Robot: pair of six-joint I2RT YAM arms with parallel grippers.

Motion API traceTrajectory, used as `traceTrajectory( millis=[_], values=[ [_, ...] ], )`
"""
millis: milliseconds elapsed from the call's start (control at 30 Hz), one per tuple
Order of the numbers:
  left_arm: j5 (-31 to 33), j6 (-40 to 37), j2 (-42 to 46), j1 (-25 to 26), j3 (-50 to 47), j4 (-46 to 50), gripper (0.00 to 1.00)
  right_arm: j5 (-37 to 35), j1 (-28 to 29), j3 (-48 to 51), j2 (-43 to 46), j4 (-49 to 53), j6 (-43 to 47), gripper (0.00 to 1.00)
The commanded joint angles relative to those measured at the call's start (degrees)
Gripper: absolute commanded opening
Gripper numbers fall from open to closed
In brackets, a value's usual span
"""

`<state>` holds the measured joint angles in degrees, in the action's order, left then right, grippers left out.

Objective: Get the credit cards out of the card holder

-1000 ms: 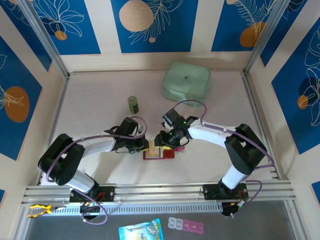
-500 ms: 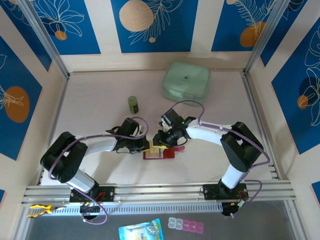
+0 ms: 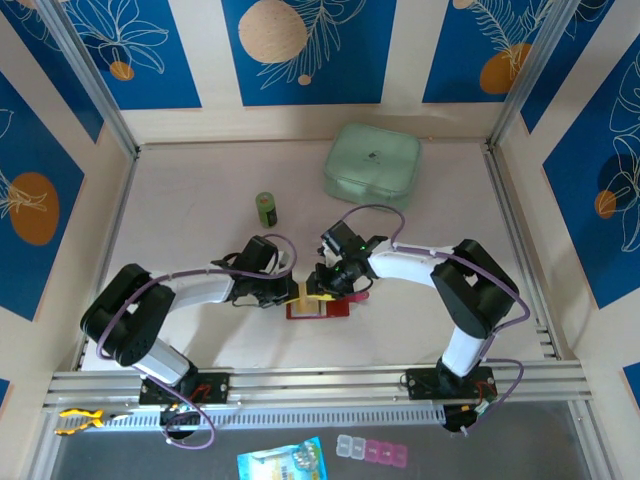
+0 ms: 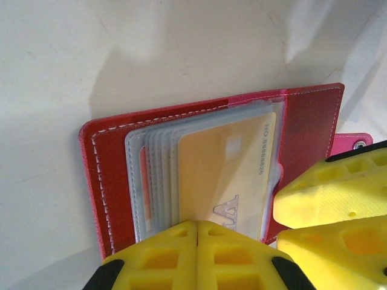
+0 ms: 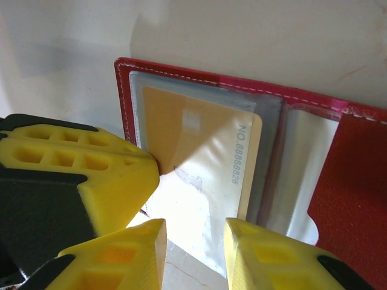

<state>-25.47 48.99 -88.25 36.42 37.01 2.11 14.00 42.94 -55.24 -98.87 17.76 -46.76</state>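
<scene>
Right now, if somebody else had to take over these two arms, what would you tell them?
Left claw: shut, tips over the top card and its clear pocket.
Right claw: open, fingers astride the top card's edge, not clamped.
Where: the holder lies open on the table between the arms, and the cards sit in its clear pockets.
Done: holder opened.
Left: grip and pull out each card; none looks out yet.
</scene>
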Motion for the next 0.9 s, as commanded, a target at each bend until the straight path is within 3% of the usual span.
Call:
traceTrajectory(
  millis=[0, 867],
  values=[
    [1.22, -0.57, 0.18, 0.66, -1.42, 2.37, 0.06, 1.60, -0.05, 1.01, -0.86, -0.68, -0.04, 0.32],
    [1.21, -0.05, 1.89, 0.60, -0.77, 2.72, 0.09, -4.70, -0.05, 0.84, 0.79, 4.60, 1.85, 0.29]
  ],
)
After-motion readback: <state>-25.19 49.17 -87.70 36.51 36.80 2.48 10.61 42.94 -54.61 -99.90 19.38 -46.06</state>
